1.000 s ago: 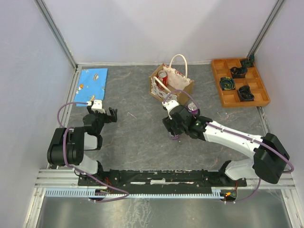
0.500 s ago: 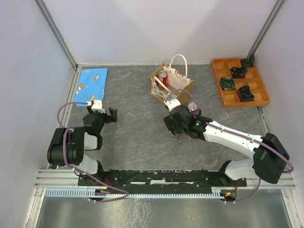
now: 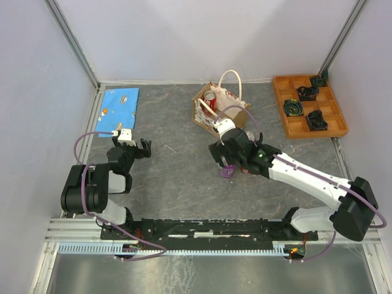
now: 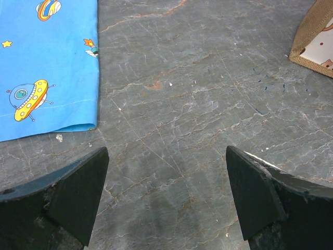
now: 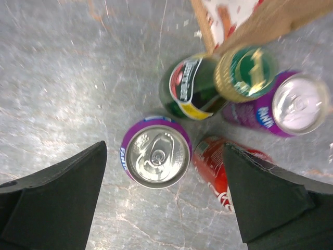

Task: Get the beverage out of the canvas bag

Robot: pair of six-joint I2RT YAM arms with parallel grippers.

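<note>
Right claw [image 5: 165, 151] has spread wide above the upright purple can [image 5: 155, 159]; boxy tan canvas bag [image 3: 237, 112] holds a red can [image 3: 210, 100].

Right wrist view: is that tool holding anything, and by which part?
Nothing is held; the right tool is open above the purple can, not touching it.

Grey marbled table [image 3: 177, 180]. Blue space-print cloth [image 3: 119, 103] laid flat at far left. Canvas bag [image 3: 239, 112] stood at far centre. Orange compartment tray [image 3: 296, 127] placed at far right. Drinks grouped just near of bag: purple can [image 5: 155, 152] upright, green bottle [image 5: 187, 91], second purple can [image 5: 291, 107], red can [image 5: 216, 169], its attitude not determined.
</note>
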